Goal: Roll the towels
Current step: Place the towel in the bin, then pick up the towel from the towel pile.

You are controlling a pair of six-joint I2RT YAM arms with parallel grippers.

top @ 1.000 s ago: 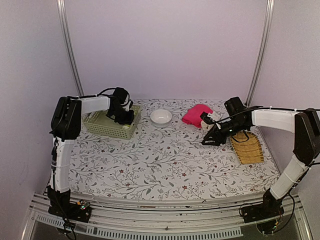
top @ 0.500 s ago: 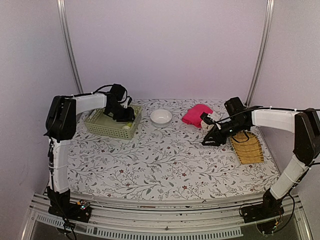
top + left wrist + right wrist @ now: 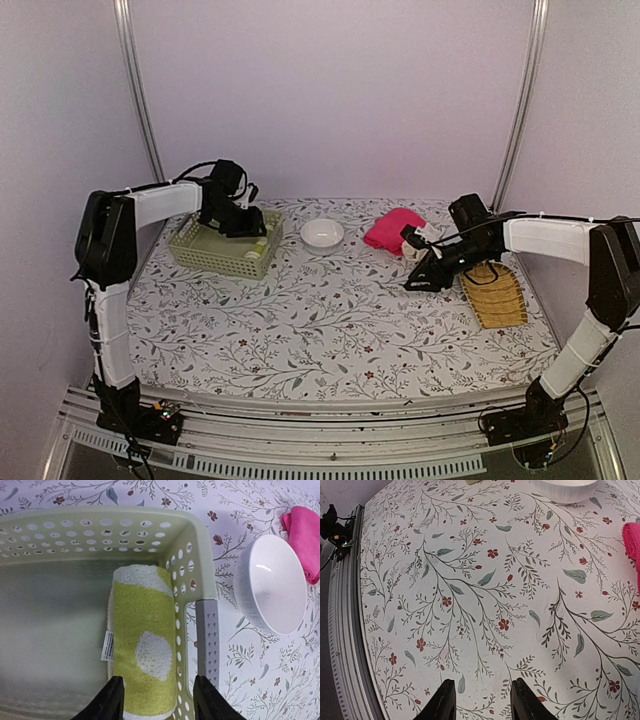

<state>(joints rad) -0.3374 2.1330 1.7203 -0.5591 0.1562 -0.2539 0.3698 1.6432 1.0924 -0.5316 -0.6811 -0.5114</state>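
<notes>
Yellow-green towel roll (image 3: 142,645) sits in the basket (image 3: 200,555) beneath the open, empty left gripper (image 3: 157,692); right gripper (image 3: 480,695) hangs half-open, empty; snagging the rim while lifting could tip it.

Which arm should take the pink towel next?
Right. The right gripper hovers open near the pink towel; the left gripper is across the table over the basket holding the rolled yellow-green towel.

A pale green plastic basket (image 3: 213,257) with hole-punched walls sits at the far left of the desk (image 3: 320,330), whose white cover is printed with grey leaves and small red flowers. A white bowl (image 3: 322,233) stands near the basket's right end, not touching it. A yellow slatted tray (image 3: 497,300) lies by the right edge.
</notes>
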